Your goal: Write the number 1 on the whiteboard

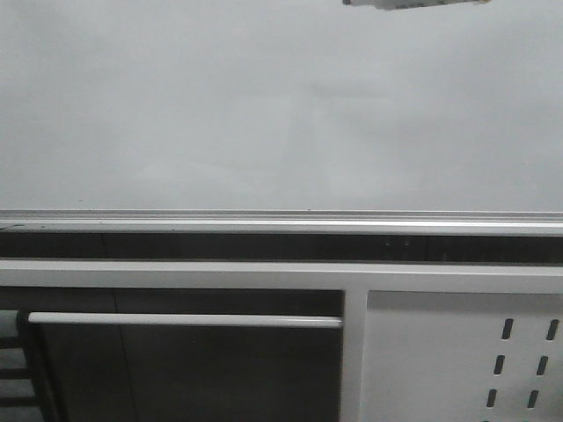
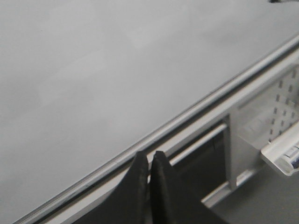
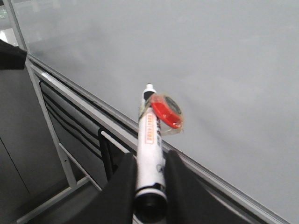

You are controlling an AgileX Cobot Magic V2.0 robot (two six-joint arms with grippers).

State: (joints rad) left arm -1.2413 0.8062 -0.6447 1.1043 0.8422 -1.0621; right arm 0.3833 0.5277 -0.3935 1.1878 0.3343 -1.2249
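From the front camera I see the whiteboard [image 1: 264, 105] filling the upper half of the view, pale grey and glossy, with no marker stroke on the part I can see. Its silver lower rail [image 1: 281, 218] runs straight across, and below it sits a white frame with a horizontal bar [image 1: 185, 320] on the left and a grey perforated panel [image 1: 466, 360] at lower right. A small dark-edged object [image 1: 413, 3] pokes in at the top edge; I can't make out what it is. Neither arm shows here.

On my left wrist camera, the left gripper [image 2: 148, 161] has its two black fingers pressed together with nothing between them, hanging in front of the board's rail. The board surface there is bare too. A white object with dark print [image 2: 282, 154] sits at the frame's edge near the perforated panel, possibly a marker or eraser.

On my right wrist camera, the right gripper [image 3: 149, 161] is clamped on a white marker pen [image 3: 149, 149], its black tip pointing at the whiteboard, apparently just short of it. A red cap [image 3: 167, 111] is taped beside the pen's upper barrel.
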